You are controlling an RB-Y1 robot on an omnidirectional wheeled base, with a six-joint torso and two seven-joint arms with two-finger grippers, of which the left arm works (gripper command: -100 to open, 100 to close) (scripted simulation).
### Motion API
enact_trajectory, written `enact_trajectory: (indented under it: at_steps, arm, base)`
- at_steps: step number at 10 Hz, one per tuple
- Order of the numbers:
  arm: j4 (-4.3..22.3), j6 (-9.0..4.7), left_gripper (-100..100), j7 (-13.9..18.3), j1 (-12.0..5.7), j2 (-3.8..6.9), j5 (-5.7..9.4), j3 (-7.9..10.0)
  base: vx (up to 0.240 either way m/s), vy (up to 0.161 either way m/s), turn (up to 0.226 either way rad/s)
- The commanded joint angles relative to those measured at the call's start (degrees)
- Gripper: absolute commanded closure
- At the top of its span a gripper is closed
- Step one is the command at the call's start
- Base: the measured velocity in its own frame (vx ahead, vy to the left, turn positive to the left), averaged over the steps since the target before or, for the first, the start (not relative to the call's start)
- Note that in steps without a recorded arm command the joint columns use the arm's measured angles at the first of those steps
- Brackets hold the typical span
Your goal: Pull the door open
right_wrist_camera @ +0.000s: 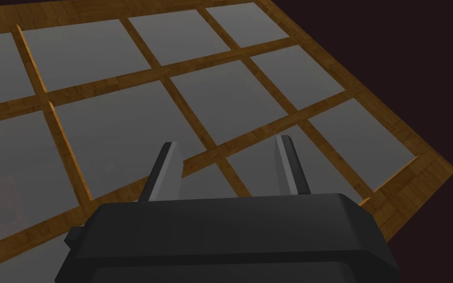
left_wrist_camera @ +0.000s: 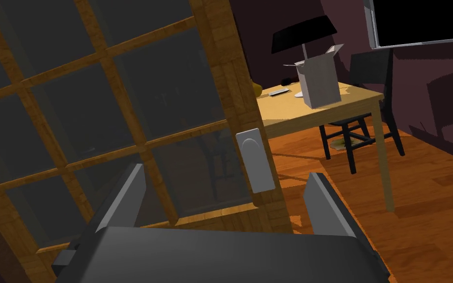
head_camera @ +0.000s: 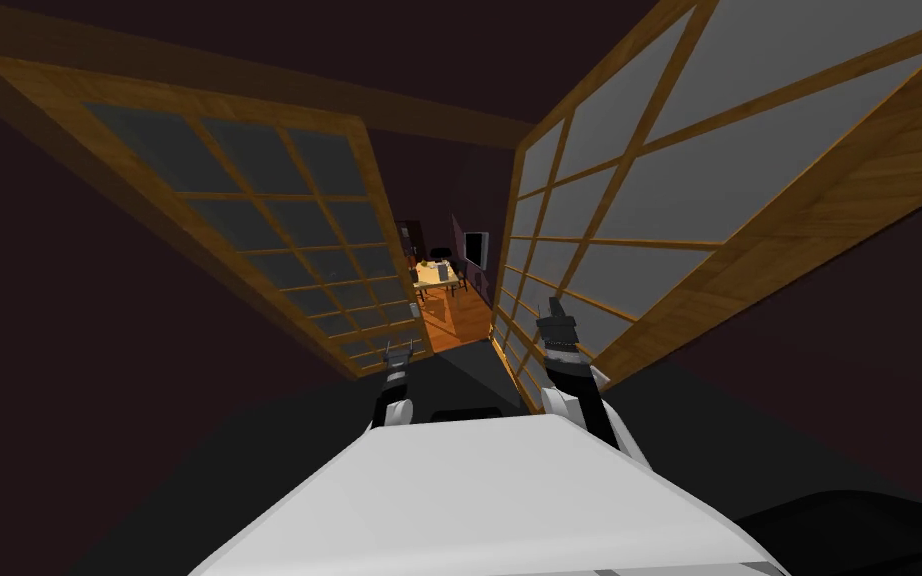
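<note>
Two wooden doors with glass panes stand angled apart, with a gap between them. The left door [head_camera: 279, 230] carries a grey handle plate [left_wrist_camera: 255, 159] on its edge stile, small in the head view as handle plate [head_camera: 416, 312]. My left gripper [left_wrist_camera: 225, 196] is open a short way in front of that plate, touching nothing; the head view shows the left gripper [head_camera: 396, 350] low by the door's bottom corner. My right gripper [right_wrist_camera: 226, 157] is open and faces the panes of the right door [right_wrist_camera: 122, 98]; the head view puts the right gripper [head_camera: 554, 305] close to the right door [head_camera: 649, 200].
Through the gap lies a room with an orange wood floor [left_wrist_camera: 417, 206]. A light wooden table [left_wrist_camera: 358, 98] there holds an open box [left_wrist_camera: 319, 81] and a dark-shaded lamp [left_wrist_camera: 303, 34]. A dark chair [left_wrist_camera: 368, 123] stands behind it. Dark walls flank both doors.
</note>
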Motion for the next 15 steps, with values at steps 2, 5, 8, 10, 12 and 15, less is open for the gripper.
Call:
enact_trajectory:
  at_steps: [2, 5, 8, 10, 12, 15]
  arm:
    - [3.4, -0.79, -100, 2.9, -0.98, 0.48, 2.0, -0.66]
    - [7.2, -1.58, -100, 5.9, -2.34, 0.93, 4.17, -1.32]
    - [10.9, -2.33, -100, 8.7, -3.63, 1.35, 6.24, -1.95]
    - [13.2, -2.81, -100, 10.5, -4.45, 1.62, 7.55, -2.34]
    - [15.5, -3.28, -100, 12.3, -5.25, 1.88, 8.83, -2.73]
    - [19.5, -4.1, -100, 15.3, -6.66, 2.33, 11.08, -3.41]
  base:
    - [0.097, 0.05, -0.082]
    - [0.083, 0.046, -0.081]
    - [0.081, 0.041, -0.079]
    - [0.096, 0.052, -0.073]
    - [0.089, 0.047, -0.073]
    - [0.103, 0.062, -0.088]
